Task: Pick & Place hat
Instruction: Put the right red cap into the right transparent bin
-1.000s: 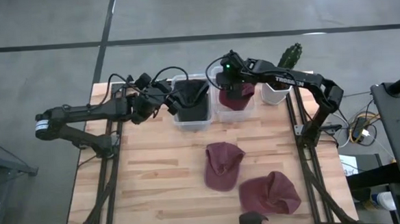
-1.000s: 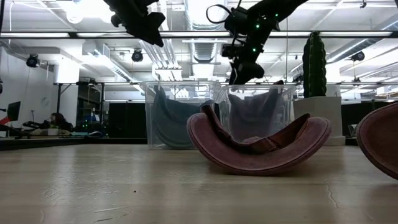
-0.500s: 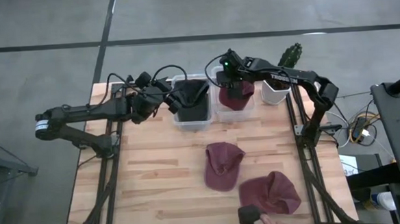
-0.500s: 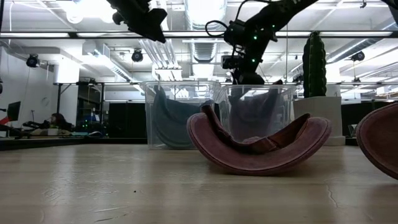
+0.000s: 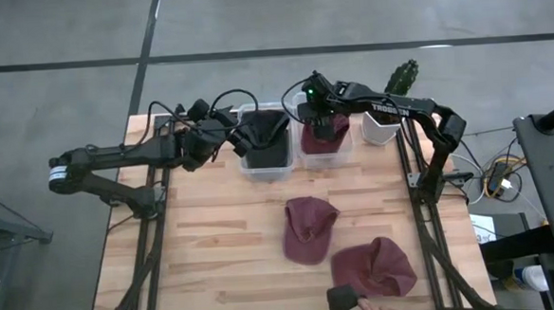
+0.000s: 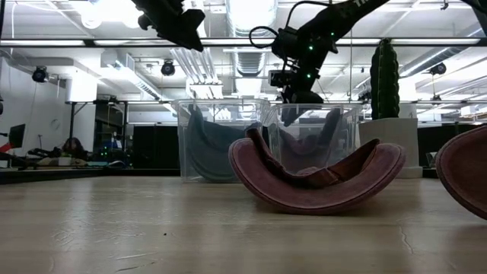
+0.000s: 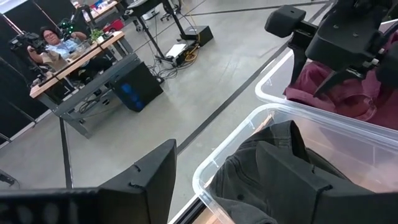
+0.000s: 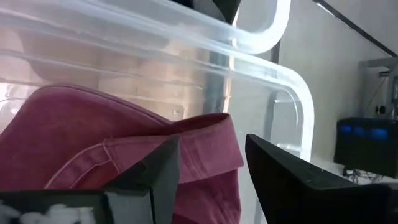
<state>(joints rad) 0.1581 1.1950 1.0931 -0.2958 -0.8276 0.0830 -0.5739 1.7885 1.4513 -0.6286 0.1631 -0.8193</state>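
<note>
While hovering my right claw point(image 5: 325, 126) open over the binned maroon hat point(image 5: 325, 136), releasing done; next I'm needing the tabletop hat point(image 5: 308, 227); left claw point(image 5: 248, 140) open, empty.

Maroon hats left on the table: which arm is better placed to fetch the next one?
Right, probably. The right gripper is open over the maroon bin, its hat dropped, nearer the closest table hat. The left gripper hovers open by the dark-hat bin.

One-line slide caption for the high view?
Right end effector open above maroon cloth hat in clear plastic bin; two maroon hats remain on wooden table.
</note>
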